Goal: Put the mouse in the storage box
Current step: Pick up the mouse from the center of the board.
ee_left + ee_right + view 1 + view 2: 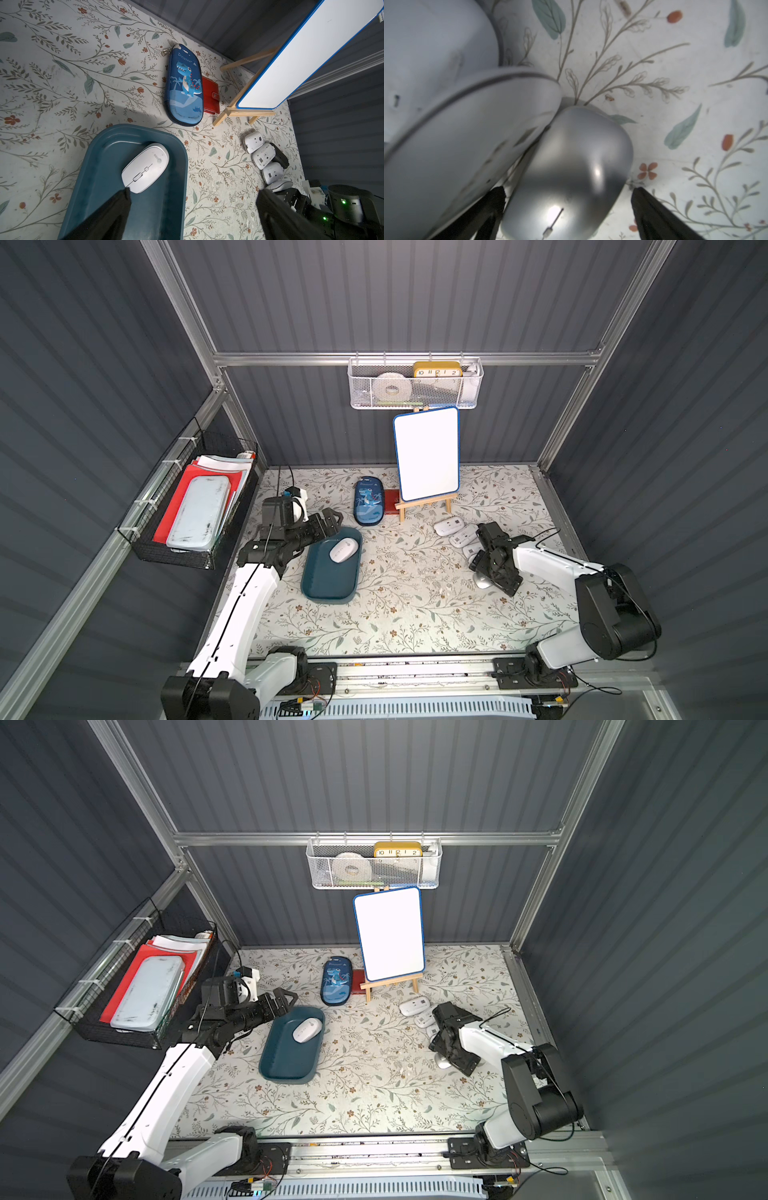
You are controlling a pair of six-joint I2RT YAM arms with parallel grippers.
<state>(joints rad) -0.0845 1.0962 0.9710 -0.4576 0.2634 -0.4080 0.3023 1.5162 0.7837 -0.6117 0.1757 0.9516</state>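
1. The desk [415,614] wears a matte floral-print cover.
2. The storage box [328,585], a smooth dark teal plastic tub with rounded corners and a rolled rim, lies left of centre. A glossy oval white mouse [344,549] rests inside at its far end.
3. On the right, a domed, shiny silver mouse [577,145] sits just beside a row of white mice [264,155] lying underside up.
4. Farther back stand a blue dinosaur pencil case [368,502], a red wallet [390,502] and a whiteboard [426,454] on a wooden easel.
5. The right arm bends down and inward. The right end effector [569,193] is released, its fingers straddling the silver mouse.
6. The left arm is held raised. The left end effector [332,521] is spread wide above the box's far rim.
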